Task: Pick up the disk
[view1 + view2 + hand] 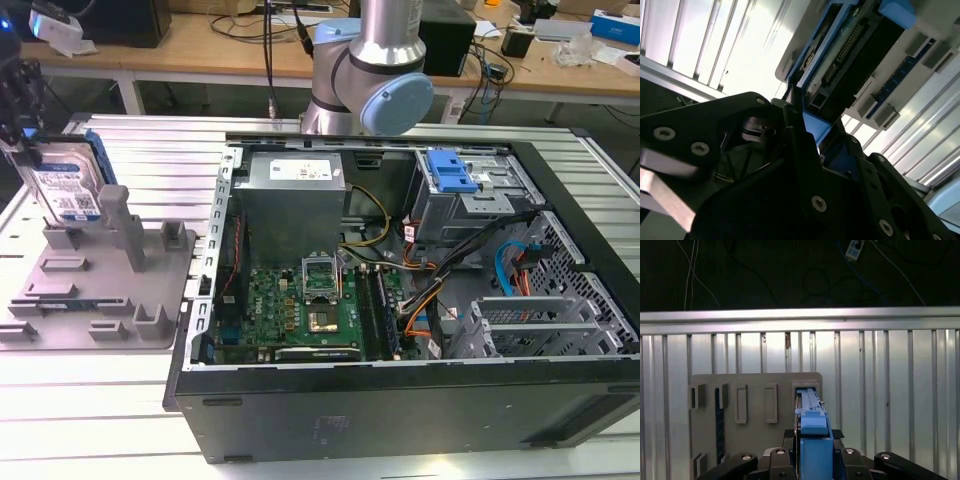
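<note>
Standing on edge, the disk (68, 185) is clamped between the jaws of the gripper (22, 140) over the grey holder tray (100, 290), at 9 o'clock from the computer case (400, 300); ribbed table (920, 405) is seen around the tray.

Silver-grey rectangular disk (68, 182), blue plastic rails, white-and-blue barcode label on face. Black metal hand (20, 125) gripping it. Below hand: pale grey plastic slotted holder tray (160, 300). Under tray: silvery ribbed aluminium table (150, 135), lengthwise stripe pattern. Beside: black computer case (400, 420), green motherboard (300, 310).
</note>
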